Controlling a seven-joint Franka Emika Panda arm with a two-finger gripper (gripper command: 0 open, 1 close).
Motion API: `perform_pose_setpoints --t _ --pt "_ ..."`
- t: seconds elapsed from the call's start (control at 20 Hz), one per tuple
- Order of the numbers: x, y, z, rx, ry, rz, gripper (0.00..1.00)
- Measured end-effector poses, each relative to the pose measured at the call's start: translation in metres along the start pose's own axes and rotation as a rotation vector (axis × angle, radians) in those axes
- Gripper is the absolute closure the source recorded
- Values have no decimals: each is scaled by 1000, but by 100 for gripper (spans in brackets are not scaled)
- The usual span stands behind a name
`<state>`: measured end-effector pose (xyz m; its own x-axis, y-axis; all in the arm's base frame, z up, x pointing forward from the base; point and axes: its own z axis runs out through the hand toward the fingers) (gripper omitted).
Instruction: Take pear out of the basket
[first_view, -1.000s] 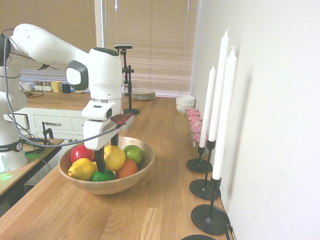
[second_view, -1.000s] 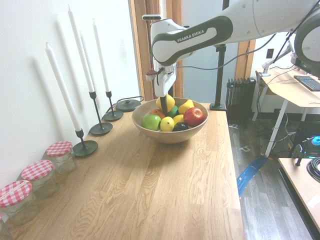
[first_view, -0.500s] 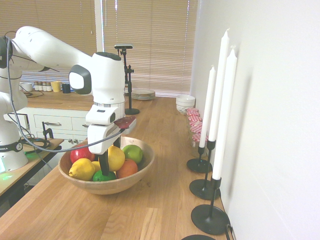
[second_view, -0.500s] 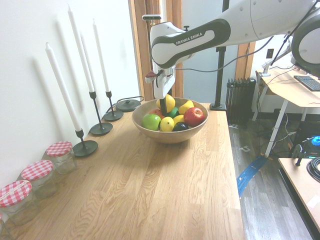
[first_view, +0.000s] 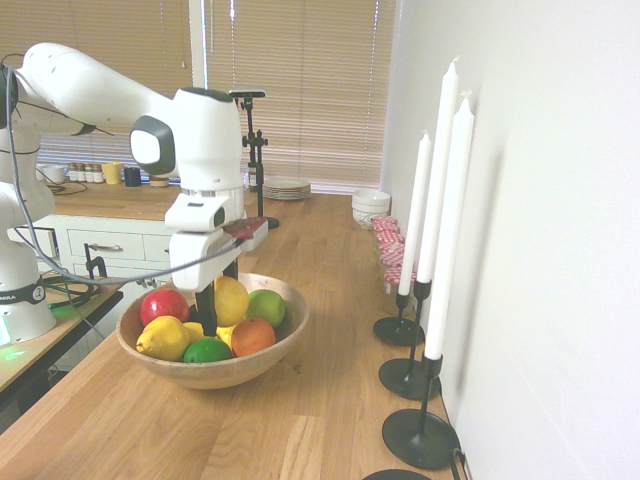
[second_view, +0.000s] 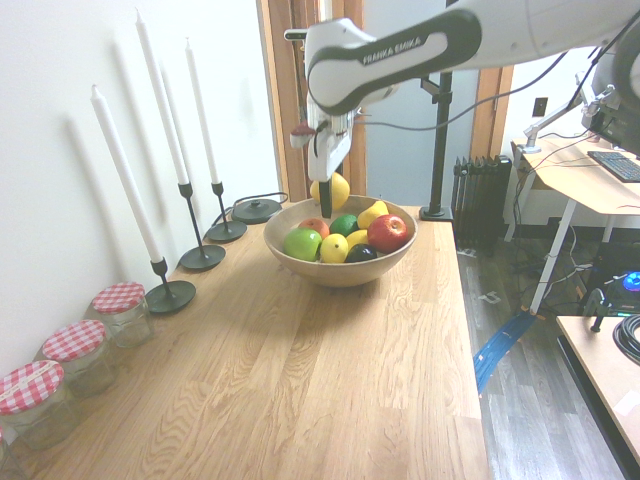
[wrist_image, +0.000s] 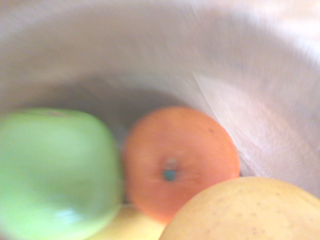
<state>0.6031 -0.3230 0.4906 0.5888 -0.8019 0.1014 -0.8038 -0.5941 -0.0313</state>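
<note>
Above the basket (first_view: 270, 355), the tool (first_view: 210, 318) (clamped on the pear (first_view: 231, 299)) has lifted it off the other fruit.

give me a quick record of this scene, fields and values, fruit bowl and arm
held item: plump golden-yellow pear, lifted just above the other fruit
gripper: shut on the pear, pointing straight down
container: wide round light-wood basket on the wooden counter
fruit in basket: red apple, pointed yellow lemon, green apple, orange, lime
nearby: white candles in black holders along the wall
</note>
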Motion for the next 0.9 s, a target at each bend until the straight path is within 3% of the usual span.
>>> perform_pose_setpoints --t 0.25,0.45,0.65,0.9 --pt "-50 -22 -89 35 62 -21 100" --pt "-106 -64 -135 54 96 -56 100" --pt "-161 -111 -152 61 112 -97 100" --pt "-216 -142 -133 54 79 -125 100"
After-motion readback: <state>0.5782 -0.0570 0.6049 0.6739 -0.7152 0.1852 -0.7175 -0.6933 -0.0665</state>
